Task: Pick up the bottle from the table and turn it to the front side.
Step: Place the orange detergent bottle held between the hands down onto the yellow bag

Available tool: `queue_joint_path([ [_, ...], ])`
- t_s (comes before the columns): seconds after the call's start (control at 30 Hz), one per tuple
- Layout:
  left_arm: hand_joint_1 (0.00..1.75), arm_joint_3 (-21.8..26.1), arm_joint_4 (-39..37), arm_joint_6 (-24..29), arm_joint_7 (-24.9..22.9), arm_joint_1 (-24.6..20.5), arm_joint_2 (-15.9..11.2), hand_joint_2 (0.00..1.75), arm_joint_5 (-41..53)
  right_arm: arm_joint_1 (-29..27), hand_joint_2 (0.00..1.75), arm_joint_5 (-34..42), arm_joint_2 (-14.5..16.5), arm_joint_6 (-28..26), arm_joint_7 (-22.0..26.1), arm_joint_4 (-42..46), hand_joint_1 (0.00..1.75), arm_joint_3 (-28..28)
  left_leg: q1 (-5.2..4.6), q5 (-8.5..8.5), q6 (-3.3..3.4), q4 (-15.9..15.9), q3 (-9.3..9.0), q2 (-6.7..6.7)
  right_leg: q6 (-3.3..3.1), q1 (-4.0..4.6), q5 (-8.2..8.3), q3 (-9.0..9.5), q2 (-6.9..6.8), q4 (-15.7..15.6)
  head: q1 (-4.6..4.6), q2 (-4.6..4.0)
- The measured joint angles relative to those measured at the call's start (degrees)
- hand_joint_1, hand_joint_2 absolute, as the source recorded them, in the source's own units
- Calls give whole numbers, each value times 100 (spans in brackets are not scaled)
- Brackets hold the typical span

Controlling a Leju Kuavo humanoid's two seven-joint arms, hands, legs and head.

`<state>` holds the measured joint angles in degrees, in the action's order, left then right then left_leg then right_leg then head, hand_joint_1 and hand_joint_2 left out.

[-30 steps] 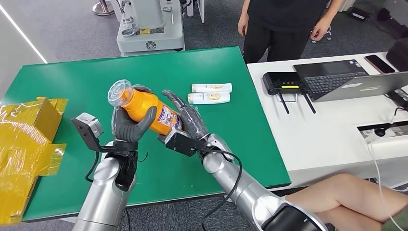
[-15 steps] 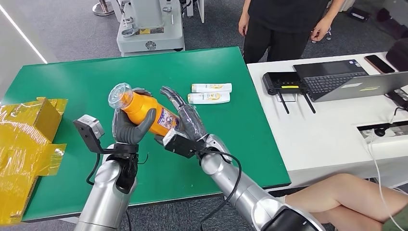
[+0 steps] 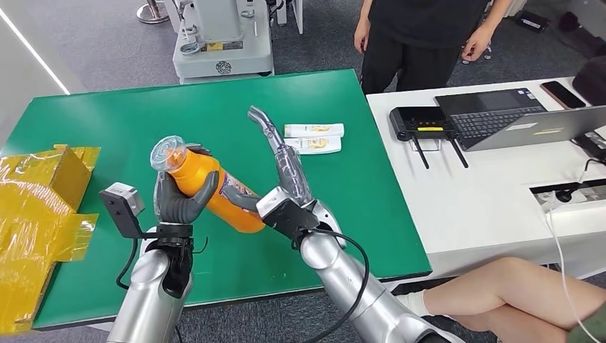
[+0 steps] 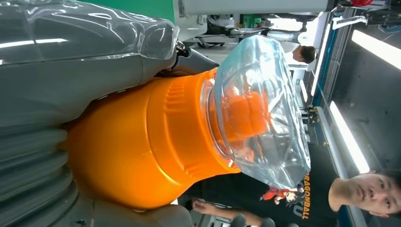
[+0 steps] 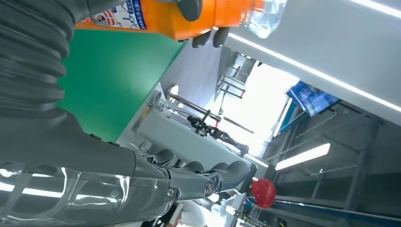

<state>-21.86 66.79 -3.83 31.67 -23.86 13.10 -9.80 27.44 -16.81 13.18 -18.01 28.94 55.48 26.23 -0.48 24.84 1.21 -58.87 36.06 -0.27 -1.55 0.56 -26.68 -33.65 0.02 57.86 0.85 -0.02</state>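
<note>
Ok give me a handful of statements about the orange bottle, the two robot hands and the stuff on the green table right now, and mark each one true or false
1. The left robot hand grips the orange bottle near its neck. True.
2. The bottle stands upright on the green table. False: it is held off the table, tilted, with its clear cap up and to the left.
3. The right robot hand is wrapped around the bottle. False: its fingers are stretched out straight, beside the bottle's lower end.
4. Two small white tubes lie side by side on the table beyond the hands. True.
5. The laptop sits on the green table. False: it is on the white desk to the right.
</note>
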Motion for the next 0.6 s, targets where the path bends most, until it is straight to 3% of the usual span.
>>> queue_joint_path([
  [0.6,175,84,82,96,11,26,-39,175,6,-209,175,-13,-1,-61,-31,540,0,15,0,0,0,0,0,0,0,0,0,1,0,0,1,0],
])
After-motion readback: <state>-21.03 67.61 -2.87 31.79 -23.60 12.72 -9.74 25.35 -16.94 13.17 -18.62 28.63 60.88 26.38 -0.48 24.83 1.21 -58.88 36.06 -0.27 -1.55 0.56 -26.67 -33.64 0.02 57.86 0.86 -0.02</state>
